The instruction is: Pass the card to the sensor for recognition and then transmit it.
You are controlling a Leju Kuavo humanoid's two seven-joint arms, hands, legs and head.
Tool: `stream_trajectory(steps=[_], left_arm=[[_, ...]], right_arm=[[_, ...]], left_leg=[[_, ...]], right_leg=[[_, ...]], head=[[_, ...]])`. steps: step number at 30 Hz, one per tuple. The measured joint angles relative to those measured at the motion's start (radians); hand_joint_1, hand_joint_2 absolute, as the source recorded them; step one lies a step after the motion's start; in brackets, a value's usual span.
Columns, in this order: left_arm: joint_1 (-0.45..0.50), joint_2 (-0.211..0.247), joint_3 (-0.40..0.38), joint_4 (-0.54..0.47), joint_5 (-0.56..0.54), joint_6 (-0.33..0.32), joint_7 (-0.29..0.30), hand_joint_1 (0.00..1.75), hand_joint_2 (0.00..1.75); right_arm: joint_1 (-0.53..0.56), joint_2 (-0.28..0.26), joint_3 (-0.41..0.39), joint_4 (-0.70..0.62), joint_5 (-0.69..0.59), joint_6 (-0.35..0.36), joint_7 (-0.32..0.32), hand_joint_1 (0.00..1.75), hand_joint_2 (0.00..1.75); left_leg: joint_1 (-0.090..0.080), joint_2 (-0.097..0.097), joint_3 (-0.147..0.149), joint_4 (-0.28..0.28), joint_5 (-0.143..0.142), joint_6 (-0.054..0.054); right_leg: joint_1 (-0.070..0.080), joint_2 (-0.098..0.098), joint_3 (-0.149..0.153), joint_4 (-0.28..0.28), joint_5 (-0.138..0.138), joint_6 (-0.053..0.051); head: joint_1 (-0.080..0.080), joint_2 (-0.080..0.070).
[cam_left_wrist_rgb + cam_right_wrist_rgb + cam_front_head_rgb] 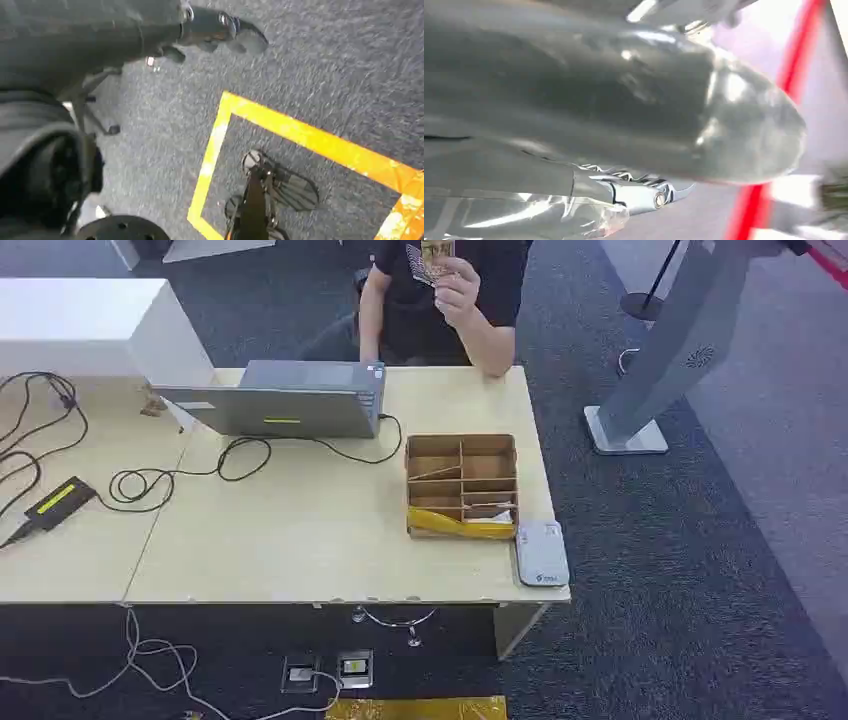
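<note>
Dark carpet surrounds a pale wooden table (300, 540), card offered from its far side.
Left to right: grey laptop (275, 400), brown partitioned cardboard box (461, 485), flat grey card sensor (541, 553) at the near right corner. A person's hand (458, 290) holds the patterned card (432, 260) upright, well beyond it, likelier the right arm's reach. Left hand (220, 32) hangs over carpet, fingers loosely apart, empty; right hand open, whether moving unclear.

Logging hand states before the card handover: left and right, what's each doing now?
Left hand: holds nothing, hanging over the carpet; fingers look loosely apart, so open.
Right hand: open; whether it is moving cannot be told.
</note>
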Motion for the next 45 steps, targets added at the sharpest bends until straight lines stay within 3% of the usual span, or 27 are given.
stream_trajectory(steps=[3, 9, 11, 14, 16, 19, 22, 25, 31, 32, 39, 43, 45], left_arm=[[-0.001, 0.001, 0.000, 0.000, -0.002, -0.001, -0.002, 0.00, 0.00], [-0.001, 0.001, 0.000, 0.000, -0.010, -0.002, -0.006, 0.00, 0.00], [-0.003, 0.001, 0.000, 0.000, -0.015, -0.005, -0.008, 0.00, 0.00], [-0.003, 0.001, -0.001, 0.000, -0.021, -0.017, -0.015, 0.00, 0.00], [-0.004, 0.003, -0.002, 0.000, -0.029, -0.026, -0.020, 0.00, 0.00], [-0.005, 0.005, -0.006, 0.000, -0.041, -0.044, -0.030, 0.00, 0.00], [-0.005, 0.009, -0.008, 0.000, -0.050, -0.058, -0.041, 0.00, 0.00], [-0.006, 0.014, -0.014, 0.000, -0.051, -0.059, -0.048, 0.00, 0.00], [-0.005, 0.021, -0.026, 0.000, -0.060, -0.069, -0.055, 0.00, 0.00], [-0.006, 0.022, -0.028, 0.000, -0.061, -0.074, -0.057, 0.00, 0.00], [-0.006, 0.029, -0.034, 0.000, -0.068, -0.091, -0.077, 0.00, 0.00], [-0.005, 0.029, -0.043, 0.000, -0.068, -0.090, -0.089, 0.00, 0.00], [-0.005, 0.029, -0.048, 0.000, -0.068, -0.089, -0.092, 0.00, 0.00]], right_arm=[[-0.061, -0.037, 0.016, -0.019, -0.007, 0.011, -0.002, 0.00, 0.00], [-0.163, -0.049, 0.067, -0.077, -0.050, 0.170, -0.049, 0.00, 0.00], [-0.185, -0.048, 0.111, -0.129, -0.100, 0.145, -0.018, 0.00, 0.00], [-0.177, -0.031, 0.191, -0.273, -0.188, 0.053, 0.038, 0.00, 0.00], [-0.163, -0.020, 0.247, -0.366, -0.195, 0.052, 0.040, 0.00, 0.00], [-0.163, -0.003, 0.338, -0.453, -0.175, 0.126, 0.006, 0.00, 0.00], [-0.176, 0.010, 0.456, -0.474, -0.089, 0.261, -0.090, 0.00, 0.00], [-0.191, 0.025, 0.569, -0.475, -0.014, 0.291, -0.142, 0.00, 0.00], [-0.202, 0.069, 0.748, -0.487, 0.174, 0.151, -0.168, 0.00, 0.00], [-0.201, 0.077, 0.776, -0.491, 0.210, 0.129, -0.169, 0.00, 1.75], [-0.198, 0.125, 0.954, -0.518, 0.405, -0.008, -0.166, 0.00, 1.75], [-0.203, 0.159, 1.055, -0.521, 0.690, -0.303, -0.172, 0.00, 1.75], [-0.205, 0.176, 1.100, -0.518, 0.762, -0.378, -0.191, 0.00, 1.75]], left_leg=[[0.002, -0.005, -0.001, 0.000, 0.001, 0.001], [0.001, -0.004, -0.001, 0.000, 0.001, 0.001], [0.001, -0.005, -0.002, 0.000, 0.001, 0.001], [0.002, -0.007, -0.002, 0.000, 0.002, 0.002], [0.002, -0.006, -0.002, 0.000, 0.002, 0.002], [0.002, -0.005, -0.002, 0.000, 0.002, 0.002], [0.003, -0.005, -0.002, 0.000, 0.002, 0.001], [0.003, -0.008, -0.002, 0.000, 0.002, 0.001], [0.004, -0.009, -0.003, 0.000, 0.002, 0.001], [0.004, -0.009, -0.003, 0.000, 0.002, 0.001], [0.004, -0.009, -0.004, 0.000, 0.002, 0.001], [0.005, -0.008, -0.003, 0.000, 0.002, 0.001], [0.005, -0.008, -0.003, 0.000, 0.002, 0.001]], right_leg=[[0.003, -0.005, 0.002, 0.000, 0.000, 0.000], [0.001, -0.005, 0.001, 0.000, 0.000, 0.000], [0.002, -0.006, 0.002, 0.000, 0.000, 0.000], [0.002, -0.008, 0.002, 0.000, 0.000, 0.000], [0.003, -0.007, 0.002, 0.000, 0.000, 0.000], [0.003, -0.005, 0.002, 0.001, 0.000, 0.000], [0.004, -0.006, 0.002, 0.001, 0.000, 0.000], [0.004, -0.008, 0.002, 0.001, 0.000, 0.000], [0.004, -0.009, 0.002, 0.001, 0.000, 0.000], [0.005, -0.008, 0.002, 0.001, 0.000, 0.000], [0.005, -0.009, 0.001, 0.001, 0.000, 0.000], [0.005, -0.007, 0.001, 0.001, 0.000, 0.000], [0.005, -0.007, 0.001, 0.001, 0.000, 0.000]], head=[[0.001, 0.000], [0.001, 0.000], [0.001, 0.000], [0.000, 0.000], [0.000, 0.000], [0.001, 0.000], [0.001, 0.000], [0.000, 0.000], [0.000, 0.000], [0.001, 0.000], [0.001, 0.000], [0.001, 0.000], [0.002, 0.000]])
